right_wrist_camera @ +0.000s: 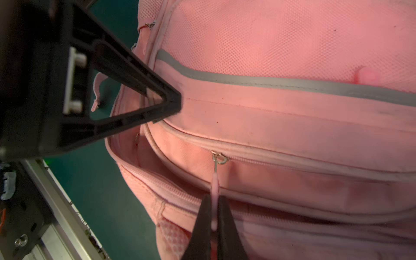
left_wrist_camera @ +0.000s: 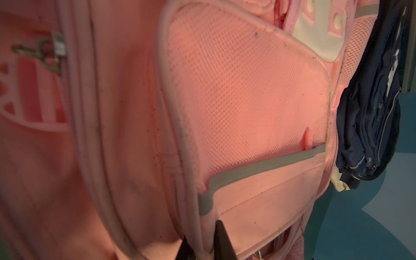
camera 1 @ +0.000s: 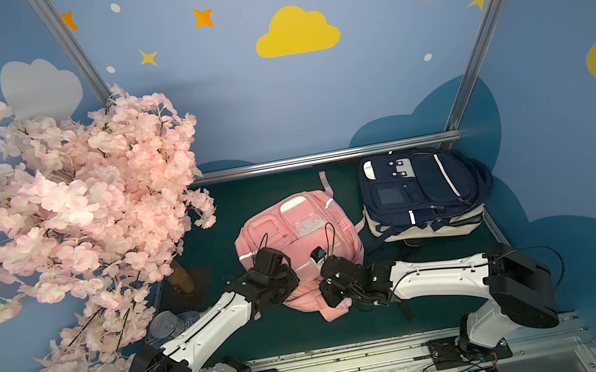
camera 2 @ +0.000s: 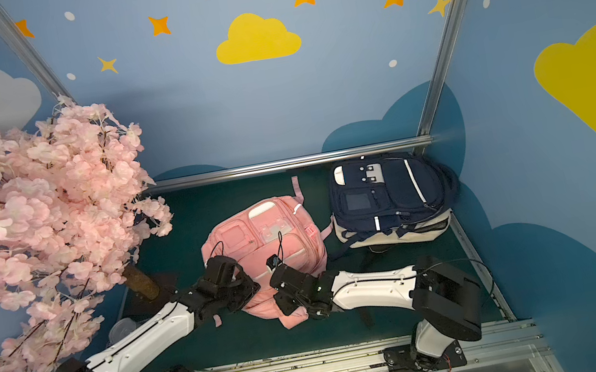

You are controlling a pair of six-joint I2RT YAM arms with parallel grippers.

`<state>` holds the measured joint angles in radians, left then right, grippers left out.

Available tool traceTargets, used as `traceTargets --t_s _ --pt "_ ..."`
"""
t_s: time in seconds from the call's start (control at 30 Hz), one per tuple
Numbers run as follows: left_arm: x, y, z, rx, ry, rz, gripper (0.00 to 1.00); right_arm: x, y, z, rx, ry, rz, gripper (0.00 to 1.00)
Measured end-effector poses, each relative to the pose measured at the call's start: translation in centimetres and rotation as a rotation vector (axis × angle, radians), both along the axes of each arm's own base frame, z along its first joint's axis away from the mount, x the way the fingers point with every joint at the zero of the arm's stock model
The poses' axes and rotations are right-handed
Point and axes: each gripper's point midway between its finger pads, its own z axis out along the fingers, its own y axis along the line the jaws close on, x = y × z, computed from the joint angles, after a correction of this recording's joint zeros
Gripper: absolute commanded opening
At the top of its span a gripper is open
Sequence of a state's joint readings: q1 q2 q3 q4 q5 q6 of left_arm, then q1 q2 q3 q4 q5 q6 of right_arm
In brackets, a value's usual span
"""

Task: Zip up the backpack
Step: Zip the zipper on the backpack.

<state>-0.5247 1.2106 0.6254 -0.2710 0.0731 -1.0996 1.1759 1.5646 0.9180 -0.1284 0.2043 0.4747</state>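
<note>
The pink backpack (camera 1: 295, 225) (camera 2: 254, 228) lies flat on the green table in both top views, with both arms over its near end. In the left wrist view my left gripper (left_wrist_camera: 203, 234) is shut, pinching the pale piped edge of the backpack (left_wrist_camera: 247, 90). The right wrist view shows its black fingers (right_wrist_camera: 162, 105) meeting at that edge. My right gripper (right_wrist_camera: 214, 200) is shut on the pink zipper pull (right_wrist_camera: 215, 180), which hangs from a metal slider (right_wrist_camera: 218, 157). Beside the slider, towards the left gripper, the compartment gapes open (right_wrist_camera: 135, 148).
A navy backpack (camera 1: 421, 190) (camera 2: 389, 195) lies at the back right, close to the pink one. A pink blossom tree (camera 1: 78, 217) overhangs the left side, with a tin can (camera 1: 165, 326) near its base. A metal rail (camera 1: 324, 157) bounds the table's far edge.
</note>
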Motion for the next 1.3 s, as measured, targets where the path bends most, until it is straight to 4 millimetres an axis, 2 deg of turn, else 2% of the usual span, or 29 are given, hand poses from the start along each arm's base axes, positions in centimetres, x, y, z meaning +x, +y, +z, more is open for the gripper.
traceTargets --t_s 0.17,0.33,0.43,0.53,0.6,0.63,0.67,0.83,0.93,1.03,1.3 --pt "0.7 0.8 1.0 -0.012 -0.023 -0.002 0.05 1.6 -0.9 1.0 0.032 0.006 -0.069 0.0" --pt "1.3 2.2 2.4 -0.001 -0.083 0.017 0.07 3.7 -3.3 1.4 0.063 0.038 -0.162 0.0" --pt "1.3 2.7 2.5 0.023 -0.096 0.008 0.21 3.9 -3.7 1.2 0.056 0.05 -0.166 0.0" --pt "1.0 3.3 2.1 0.075 -0.099 -0.028 0.44 3.6 -3.6 1.2 0.041 0.045 -0.143 0.0" --pt "0.7 3.5 2.4 0.121 -0.114 -0.065 0.64 3.3 -3.4 1.3 0.035 0.04 -0.125 0.0" --pt "0.6 3.4 2.9 0.147 -0.133 -0.095 0.71 3.3 -3.3 1.4 0.033 0.035 -0.117 0.0" --pt "0.4 3.2 3.6 0.169 -0.16 -0.129 0.73 3.2 -3.2 1.5 0.033 0.031 -0.111 0.0" --pt "-0.4 0.6 8.2 0.247 -0.344 -0.318 0.77 3.3 -2.7 2.1 0.046 0.021 -0.101 0.0" --pt "-1.3 -1.2 9.1 0.287 -0.429 -0.435 0.75 3.3 -2.6 2.2 0.051 0.019 -0.102 0.0" --pt "-1.6 -2.7 8.7 0.331 -0.487 -0.532 0.73 3.3 -2.5 2.8 0.07 0.012 -0.1 0.0" --pt "-1.1 -5.0 5.6 0.415 -0.591 -0.727 0.72 3.7 -2.3 6.1 0.189 -0.046 -0.114 0.0"
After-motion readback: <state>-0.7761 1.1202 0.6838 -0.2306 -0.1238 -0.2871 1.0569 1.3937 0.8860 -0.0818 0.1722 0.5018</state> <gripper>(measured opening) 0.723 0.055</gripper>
